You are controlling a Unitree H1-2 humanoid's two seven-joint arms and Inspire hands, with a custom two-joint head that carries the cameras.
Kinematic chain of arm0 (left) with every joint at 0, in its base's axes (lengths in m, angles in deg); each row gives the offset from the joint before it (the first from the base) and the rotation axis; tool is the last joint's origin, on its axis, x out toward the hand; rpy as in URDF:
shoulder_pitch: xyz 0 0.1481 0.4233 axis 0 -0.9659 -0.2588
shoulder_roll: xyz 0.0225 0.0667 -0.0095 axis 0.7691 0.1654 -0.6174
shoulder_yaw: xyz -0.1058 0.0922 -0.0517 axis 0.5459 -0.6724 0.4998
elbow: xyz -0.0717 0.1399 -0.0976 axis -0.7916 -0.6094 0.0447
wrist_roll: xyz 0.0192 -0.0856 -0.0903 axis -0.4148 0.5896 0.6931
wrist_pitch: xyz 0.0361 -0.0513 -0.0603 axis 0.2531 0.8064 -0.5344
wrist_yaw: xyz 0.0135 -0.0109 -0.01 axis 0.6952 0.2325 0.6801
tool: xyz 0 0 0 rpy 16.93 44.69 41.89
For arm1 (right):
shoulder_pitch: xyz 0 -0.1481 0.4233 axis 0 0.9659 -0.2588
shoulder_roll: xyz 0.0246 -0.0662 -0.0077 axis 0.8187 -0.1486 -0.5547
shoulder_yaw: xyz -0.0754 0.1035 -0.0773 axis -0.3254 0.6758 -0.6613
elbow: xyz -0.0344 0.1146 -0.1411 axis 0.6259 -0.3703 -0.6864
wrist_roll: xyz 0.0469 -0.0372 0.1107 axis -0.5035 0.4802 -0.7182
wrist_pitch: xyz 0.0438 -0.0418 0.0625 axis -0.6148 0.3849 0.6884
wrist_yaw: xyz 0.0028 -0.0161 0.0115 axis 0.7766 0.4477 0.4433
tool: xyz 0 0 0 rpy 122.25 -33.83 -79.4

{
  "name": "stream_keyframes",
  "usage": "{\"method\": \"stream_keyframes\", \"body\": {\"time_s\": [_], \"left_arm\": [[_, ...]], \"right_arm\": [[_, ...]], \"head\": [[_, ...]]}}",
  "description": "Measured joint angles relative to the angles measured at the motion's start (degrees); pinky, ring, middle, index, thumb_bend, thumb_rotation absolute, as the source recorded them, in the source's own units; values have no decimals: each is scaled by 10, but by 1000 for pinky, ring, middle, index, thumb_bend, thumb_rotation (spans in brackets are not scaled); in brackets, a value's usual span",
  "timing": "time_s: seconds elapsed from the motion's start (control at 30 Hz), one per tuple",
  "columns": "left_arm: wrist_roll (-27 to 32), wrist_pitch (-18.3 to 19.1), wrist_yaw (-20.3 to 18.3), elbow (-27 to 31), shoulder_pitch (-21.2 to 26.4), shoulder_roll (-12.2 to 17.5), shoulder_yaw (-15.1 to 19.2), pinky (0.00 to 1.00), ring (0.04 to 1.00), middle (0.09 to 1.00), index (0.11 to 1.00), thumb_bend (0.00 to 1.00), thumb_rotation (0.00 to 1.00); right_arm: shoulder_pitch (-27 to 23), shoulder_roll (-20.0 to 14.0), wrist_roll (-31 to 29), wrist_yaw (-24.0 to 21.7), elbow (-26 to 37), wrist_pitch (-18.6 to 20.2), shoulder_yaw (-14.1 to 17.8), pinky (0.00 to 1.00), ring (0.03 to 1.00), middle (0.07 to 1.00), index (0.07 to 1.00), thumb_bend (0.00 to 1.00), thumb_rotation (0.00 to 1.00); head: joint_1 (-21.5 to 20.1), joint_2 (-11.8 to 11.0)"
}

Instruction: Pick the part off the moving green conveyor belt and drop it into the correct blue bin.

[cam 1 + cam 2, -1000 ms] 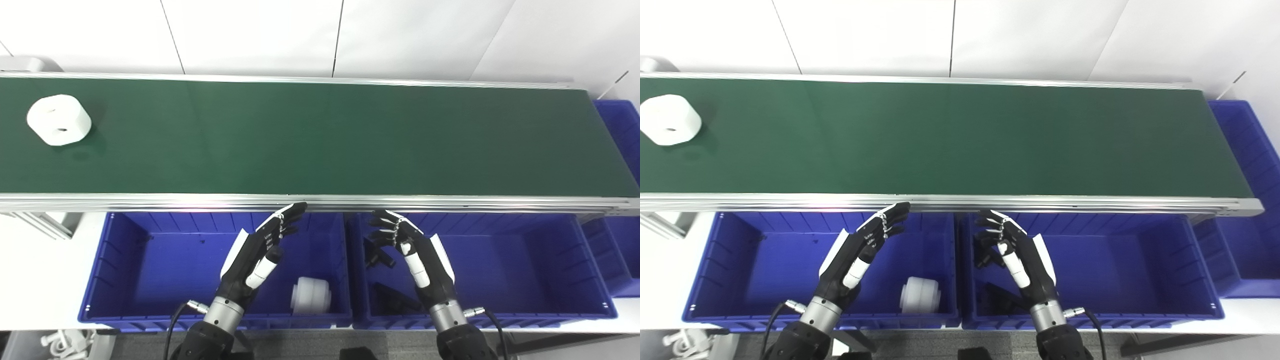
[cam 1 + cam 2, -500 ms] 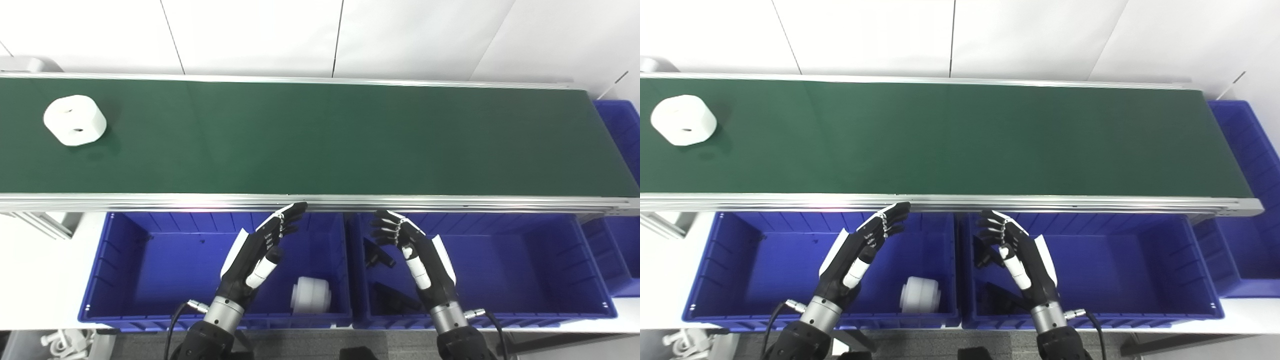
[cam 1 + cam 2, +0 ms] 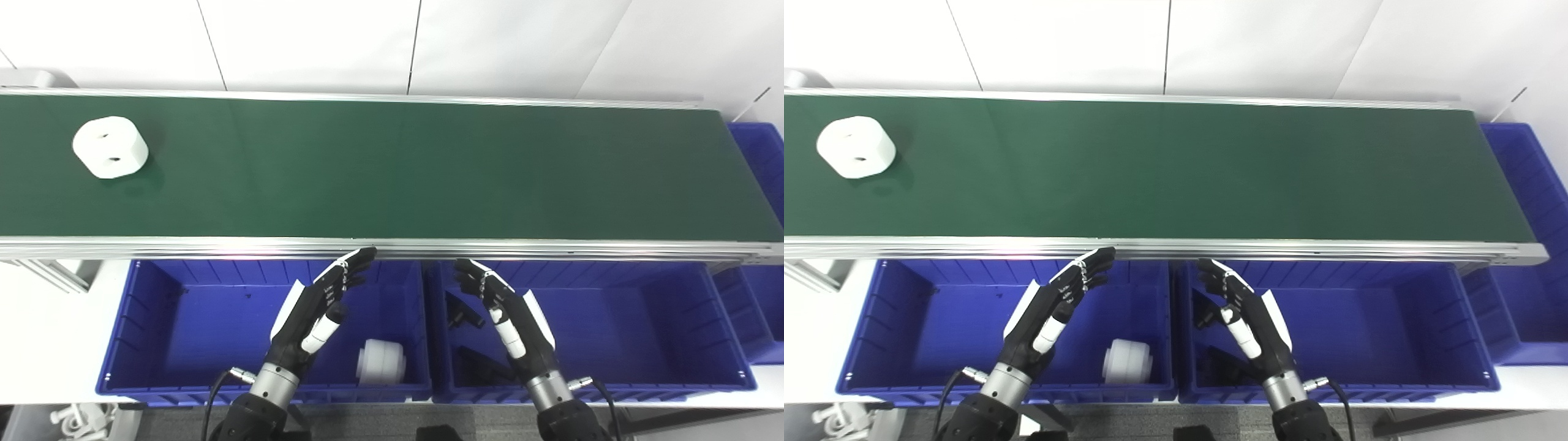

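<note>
Landmark: conveyor belt (image 3: 392,171). The part (image 3: 111,147) sits on it, far left end. Two bins sit side by side just in front of it: left bin (image 3: 141,331) and right bin (image 3: 686,331). A third bin (image 3: 759,153) is off its right end. Left robot hand (image 3: 318,306) hangs over the left bin, right robot hand (image 3: 508,309) over the right bin, both just in front of its near rail. Another part (image 3: 381,361) lies in the left bin.

A plain dark green conveyor belt (image 3: 429,171) runs between silver aluminium rails (image 3: 392,248), carrying a white cylindrical part (image 3: 111,147). Below sit two solid blue bins: the left bin (image 3: 153,318) holds a white part (image 3: 381,362), the right bin (image 3: 643,318) holds black parts (image 3: 484,362). Both the left hand (image 3: 318,306) and right hand (image 3: 511,309) are black with white panels.
</note>
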Motion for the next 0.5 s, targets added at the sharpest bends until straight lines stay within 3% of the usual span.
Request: {"method": "stream_keyframes", "body": {"time_s": [0.5], "left_arm": [[0, -6, 0, -12, 1, 0, 0, 865, 899, 890, 840, 910, 954]], "right_arm": [[-1, 0, -2, -1, -5, 0, 0, 811, 836, 855, 834, 889, 1000]], "head": [[0, -4]]}}
